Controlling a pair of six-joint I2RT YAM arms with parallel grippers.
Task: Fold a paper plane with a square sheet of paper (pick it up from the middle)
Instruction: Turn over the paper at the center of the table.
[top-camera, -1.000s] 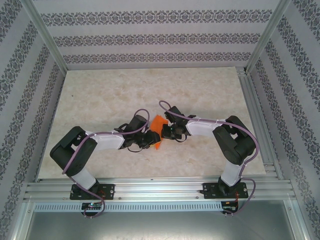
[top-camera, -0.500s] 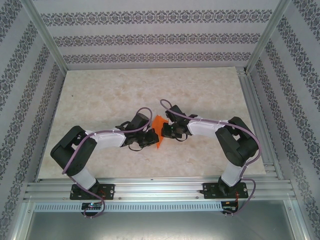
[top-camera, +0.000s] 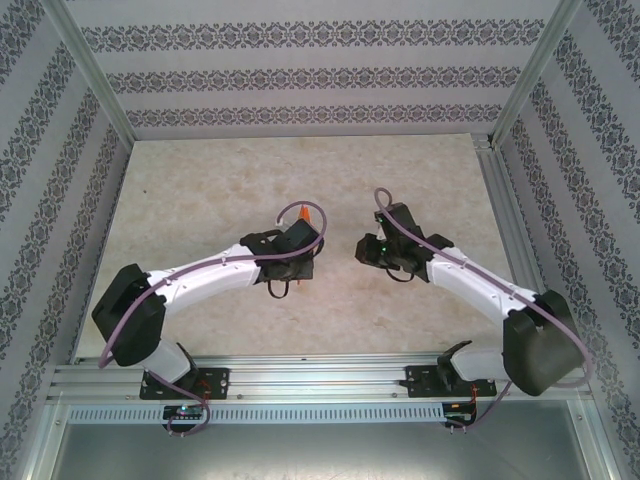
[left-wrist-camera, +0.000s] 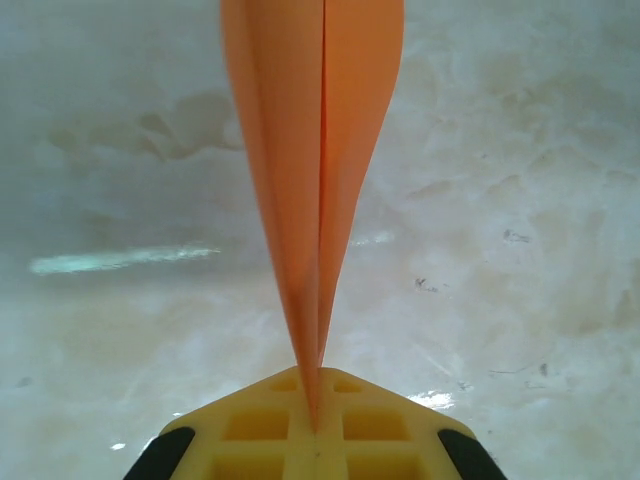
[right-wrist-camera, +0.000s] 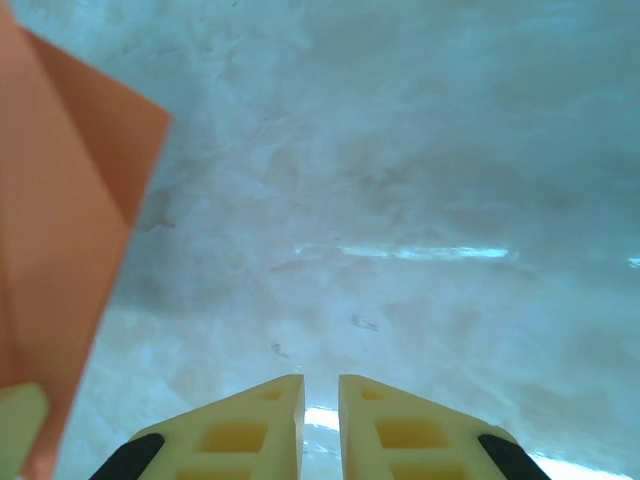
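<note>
Down at the near edge, both arm bases sit bolted to the metal rail (top-camera: 320, 372). The left arm (top-camera: 200, 280) reaches in toward the middle and the right arm (top-camera: 470, 285) angles in from the other side. Look at the left fingers (left-wrist-camera: 255, 428): clenched tight, pressed together on the narrow end of the paper plane (left-wrist-camera: 300, 150)! The bright orange dart runs straight out from that grip. Its centre crease sits dead in line with the seam of the fingers, and it widens as it goes, with the marbled table (top-camera: 200, 180) behind it.

Over to the right fingers (right-wrist-camera: 240, 435): released, just a thin slit between them and nothing in it. In the top view there's a clear gap between them and the left side. From the right wrist the orange paper shows at the left edge, its folds plain to see. Beyond both arms the table stretches back to the patterned walls (top-camera: 300, 75).
</note>
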